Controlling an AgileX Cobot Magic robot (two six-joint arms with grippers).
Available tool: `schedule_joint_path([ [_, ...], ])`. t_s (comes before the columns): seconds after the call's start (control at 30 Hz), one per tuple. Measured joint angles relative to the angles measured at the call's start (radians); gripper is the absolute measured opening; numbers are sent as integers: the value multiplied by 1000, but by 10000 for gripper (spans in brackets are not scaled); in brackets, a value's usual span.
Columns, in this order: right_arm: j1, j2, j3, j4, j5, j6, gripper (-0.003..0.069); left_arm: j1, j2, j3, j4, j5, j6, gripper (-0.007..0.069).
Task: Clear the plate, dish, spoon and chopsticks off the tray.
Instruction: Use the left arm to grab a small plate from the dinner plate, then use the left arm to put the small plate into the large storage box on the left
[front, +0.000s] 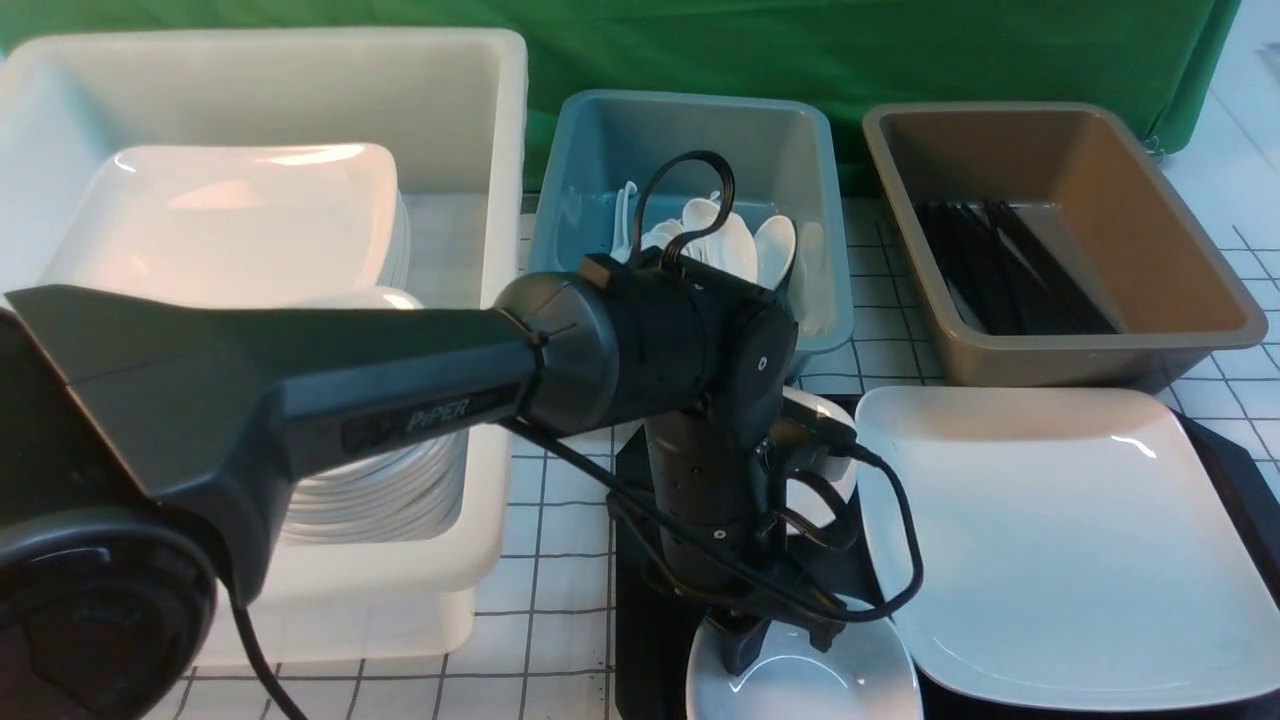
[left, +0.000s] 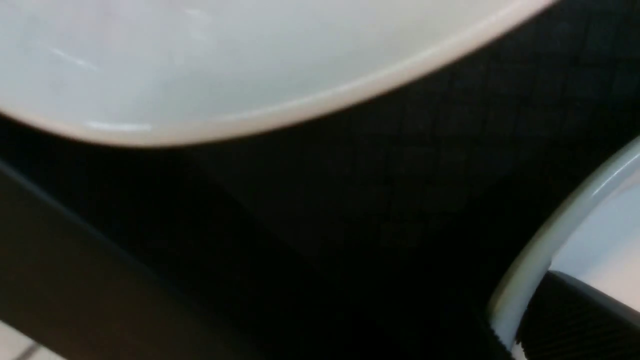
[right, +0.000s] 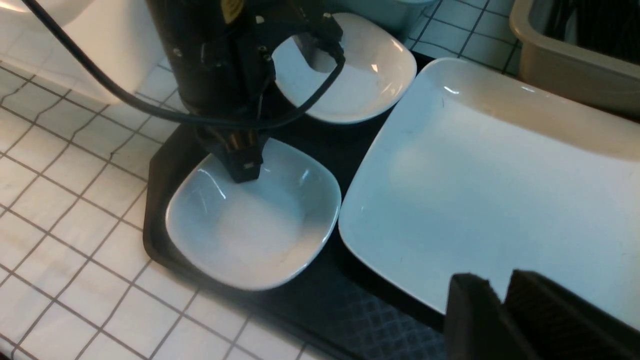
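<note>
Plate (front: 1060, 540) lies flat over the three o'clock half of the tray (right: 360, 310), taking twelve as straight away from me. Its edge is just beside two small square dishes on the nine o'clock half, the near dish (front: 850, 680) at about seven o'clock and the far dish (right: 360, 75) at about eleven. My left gripper (front: 745, 650) points down at the near dish's far rim. One ribbed pad (left: 575, 320) sits inside against that rim, but its partner is hidden, so I cannot tell whether I am pinching the dish. My right gripper (right: 502, 285) hangs on the plate's side of the tray, fingers a narrow slit apart with nothing between them. Beyond the tray, spoons (front: 745, 240) lie in the blue-grey tub (front: 600, 150) at twelve o'clock, chopsticks (front: 1010, 265) in the brown tub (front: 1180, 220) at one o'clock, and stacked plates (front: 240, 220) in the white tub (front: 470, 100) at ten o'clock
</note>
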Motion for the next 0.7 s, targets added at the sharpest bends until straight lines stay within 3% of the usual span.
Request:
schedule_joint_path([
  [0.2, 0, 0, 0, 0, 1, 0, 125, -1, -14, 0, -18, 43, 0, 149],
  [0.43, 0, 0, 0, 0, 1, 0, 125, -1, -126, 0, -12, 60, 1, 29],
  [0.7, 0, 0, 0, 0, 1, 0, 134, -1, -243, 6, -54, 32, 3, 16],
])
